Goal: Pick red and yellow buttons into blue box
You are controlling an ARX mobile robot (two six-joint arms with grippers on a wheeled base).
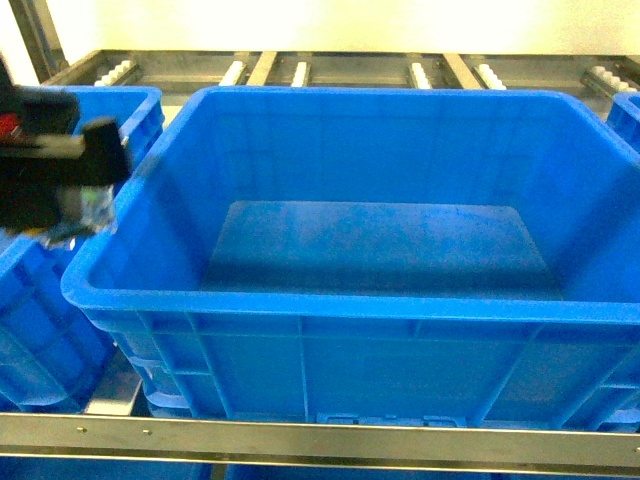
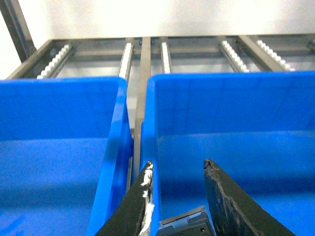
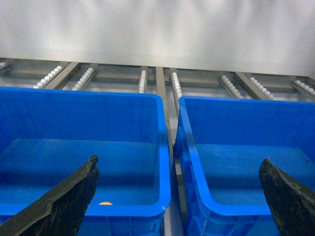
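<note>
box: big blue box sits dead centre in the head view, and the floor I can see is bare
left gripper: left gripper hangs right over the box's left rim, next to the left crate
left grip: clenched on a small dark block, pretty sure that's a button; a clear bit pokes out under the gripper in the head view
which button: can't tell, the cap is hidden
right gripper: right gripper is spread wide with nothing in it, looking over two crates
yellow spot: tiny yellow spot on the floor of the crate to the left in the right wrist view, near the front wall. Could be the yellow one already dropped in, too small to say
handling: these look light and rigid, and the smooth rounded cap is probably slippery
where to grab: I'd pinch the squarish black body, not the cap
next: looks like it needs a nudge inward past the rim before letting go
</note>
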